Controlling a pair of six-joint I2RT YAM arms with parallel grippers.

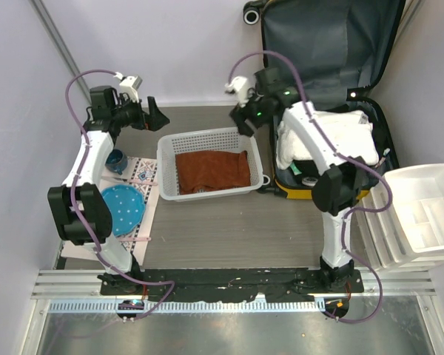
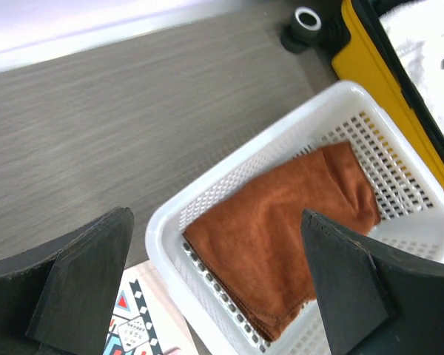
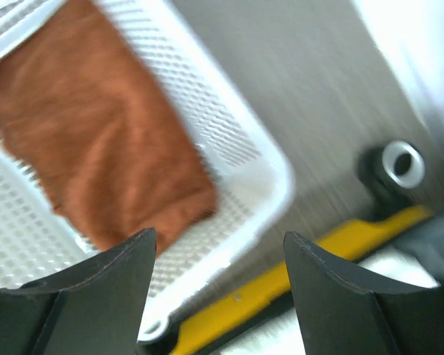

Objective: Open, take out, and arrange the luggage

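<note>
The luggage (image 1: 333, 44), a yellow hard-shell case, lies open at the back right with its dark grey lined lid raised. White folded fabric (image 1: 340, 137) fills its lower half. A white mesh basket (image 1: 166, 166) beside it holds a brown cloth (image 1: 213, 170). My right gripper (image 1: 244, 122) hovers open over the basket's far right corner, nothing between its fingers; its wrist view shows the basket rim (image 3: 270, 174), the brown cloth (image 3: 103, 148) and the luggage's yellow edge (image 3: 281, 285). My left gripper (image 1: 154, 115) hangs open and empty beyond the basket's far left corner.
A patterned mat (image 1: 142, 174) at the left carries a blue plate (image 1: 124, 207) and a blue cup (image 1: 117, 159). White plastic drawer bins (image 1: 422, 211) stand at the right edge. The luggage's black wheel (image 2: 307, 21) rests on the table behind the basket (image 2: 163, 222).
</note>
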